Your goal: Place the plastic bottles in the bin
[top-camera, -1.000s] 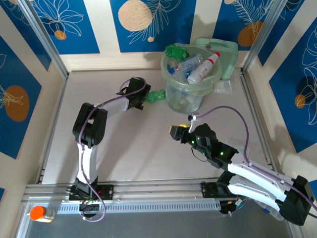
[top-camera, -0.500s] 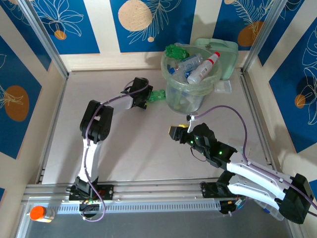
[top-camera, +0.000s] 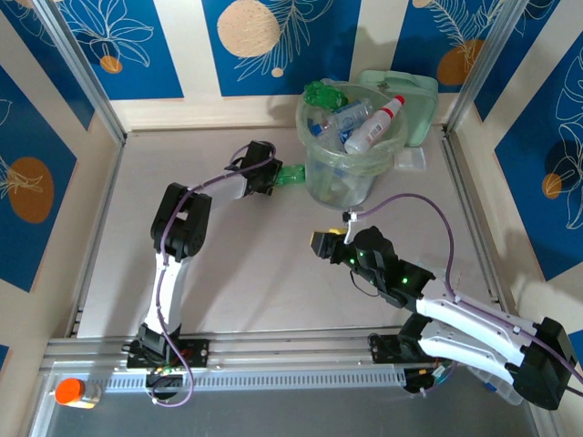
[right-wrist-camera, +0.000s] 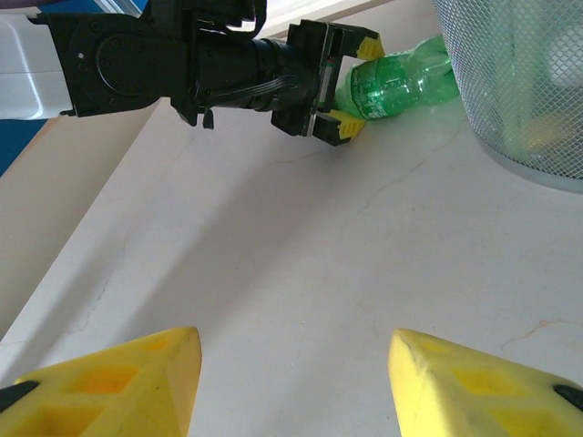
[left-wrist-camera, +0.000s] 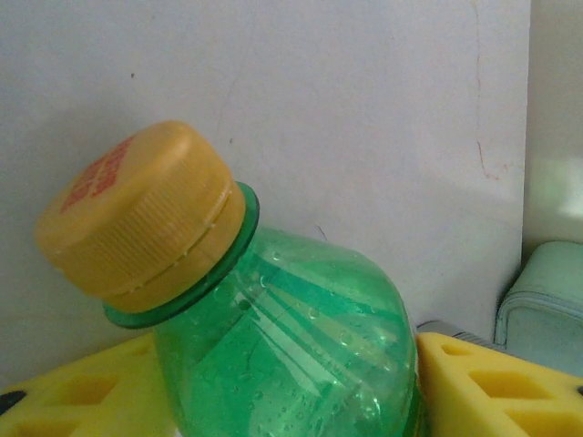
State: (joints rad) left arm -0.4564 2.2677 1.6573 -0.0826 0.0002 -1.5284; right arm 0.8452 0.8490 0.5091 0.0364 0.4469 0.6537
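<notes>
The green bottle (top-camera: pixel 290 176) lies on the bench (top-camera: pixel 237 273) at the bin's (top-camera: pixel 321 177) 9 o'clock, just beside its wall. In the left wrist view its base is cut off below the frame, so only the yellow cap (left-wrist-camera: pixel 141 214) and the shoulder show. More bottles (top-camera: pixel 369 127) are heaped in the bin past the rim; those lower down blur through the wall. Since a second ago the left arm has reached forward. The left tool (top-camera: pixel 271 179), wide then, now has both fingers against the bottle's sides. The right tool (top-camera: pixel 321 243) hovers at the bin's 6 o'clock, half open and empty, its arm stretched low from 4 o'clock.
</notes>
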